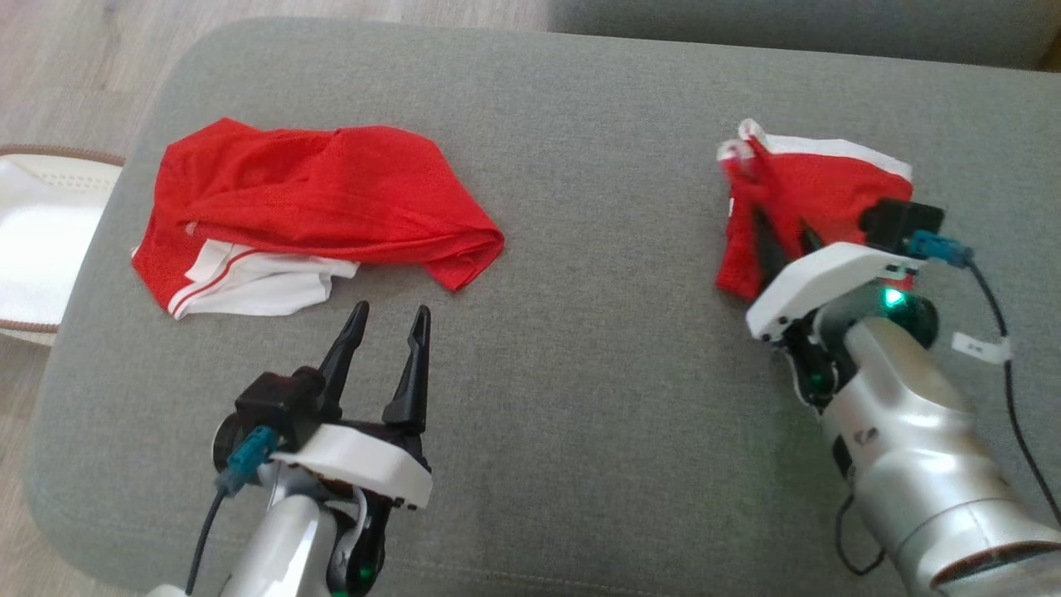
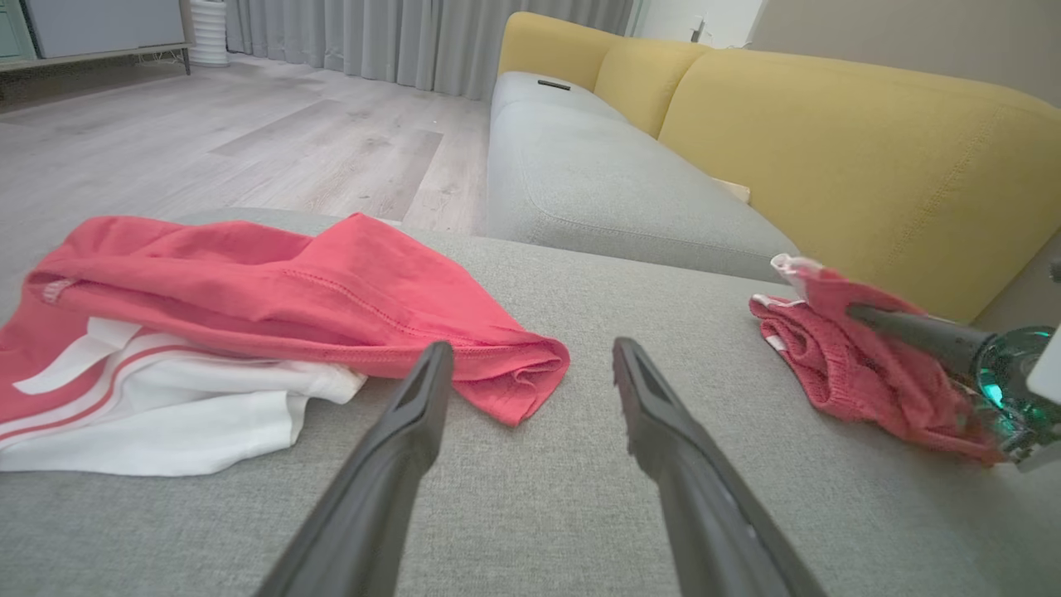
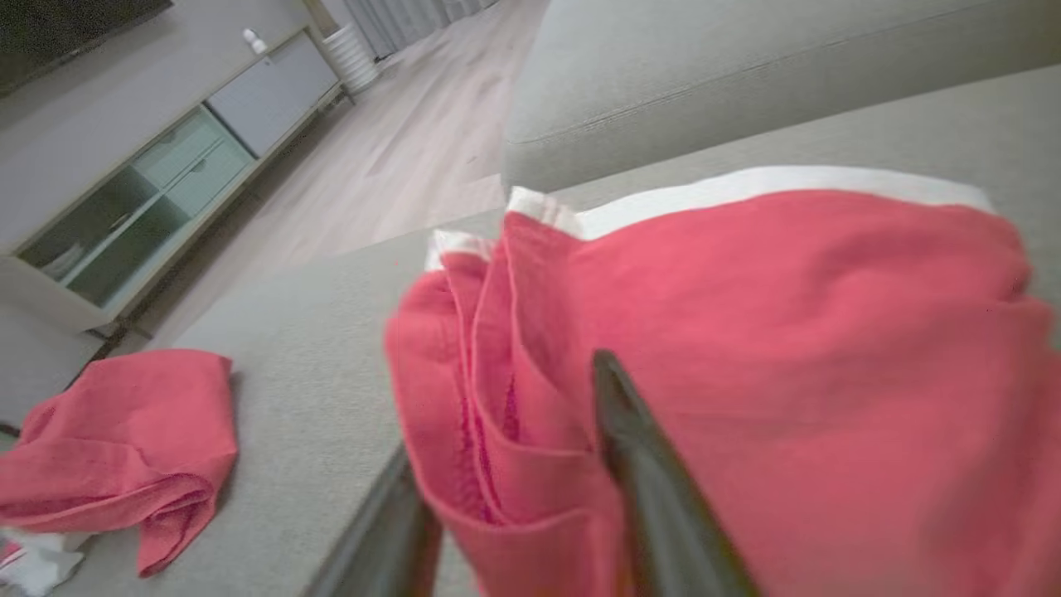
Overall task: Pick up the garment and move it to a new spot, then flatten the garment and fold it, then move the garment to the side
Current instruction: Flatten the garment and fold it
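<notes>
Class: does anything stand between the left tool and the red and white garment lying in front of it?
Nothing visible does. Only bare grey cushion separates the open left tool from the red and white garment. The smaller red garment lies far to the right, at the right tool.

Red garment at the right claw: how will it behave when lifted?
Likely floppy: the garment lies bunched in soft folds around the right claw, so it should sag and unfold when lifted. Probably light: thin knit, no stiff parts showing. It may drag rather than slide on the textured cushion.
</notes>
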